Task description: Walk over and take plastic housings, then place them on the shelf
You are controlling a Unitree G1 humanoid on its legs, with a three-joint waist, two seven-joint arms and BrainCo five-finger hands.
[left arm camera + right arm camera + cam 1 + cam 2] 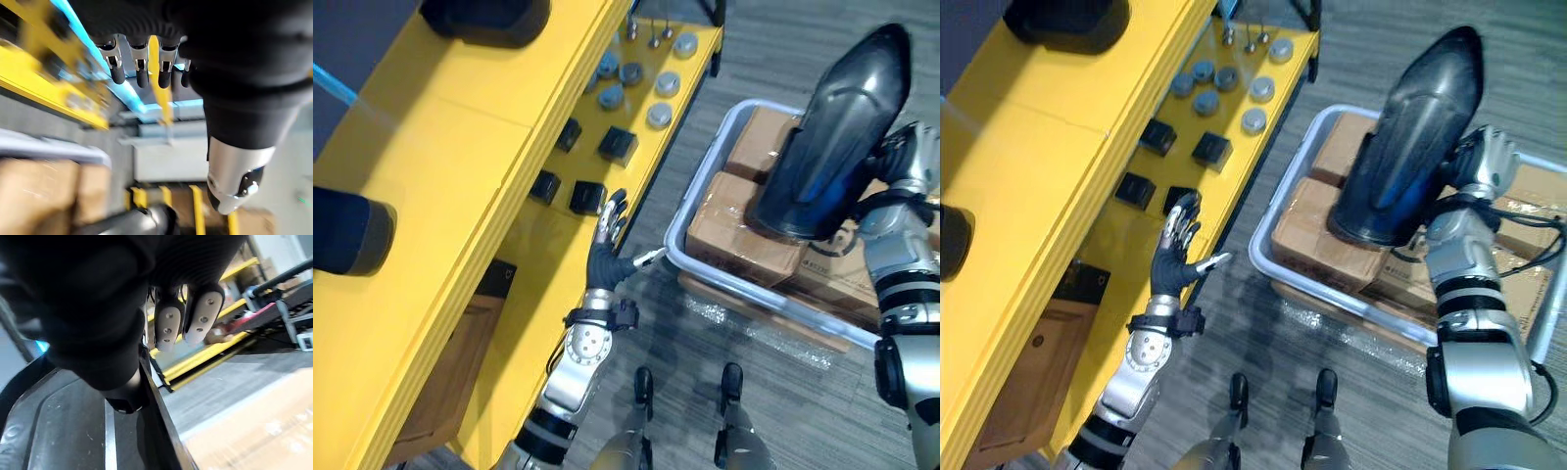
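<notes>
Plastic housing, big, black and glossy, is gripped at its rim by the curled fingers of the right hand, above cardboard boxes in a grey-rimmed cart. The left hand has straight, spread fingers and holds nothing. Its tips are in the air, seen nearly in line with a small black block on the yellow shelf. Past them lie more black blocks and grey round caps.

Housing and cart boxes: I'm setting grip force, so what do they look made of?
The housing looks like moulded plastic: dark, glossy, blue-white reflections on its curved shell. The boxes look like matte brown cardboard, possibly under clear film, given shiny wrinkles.
</notes>
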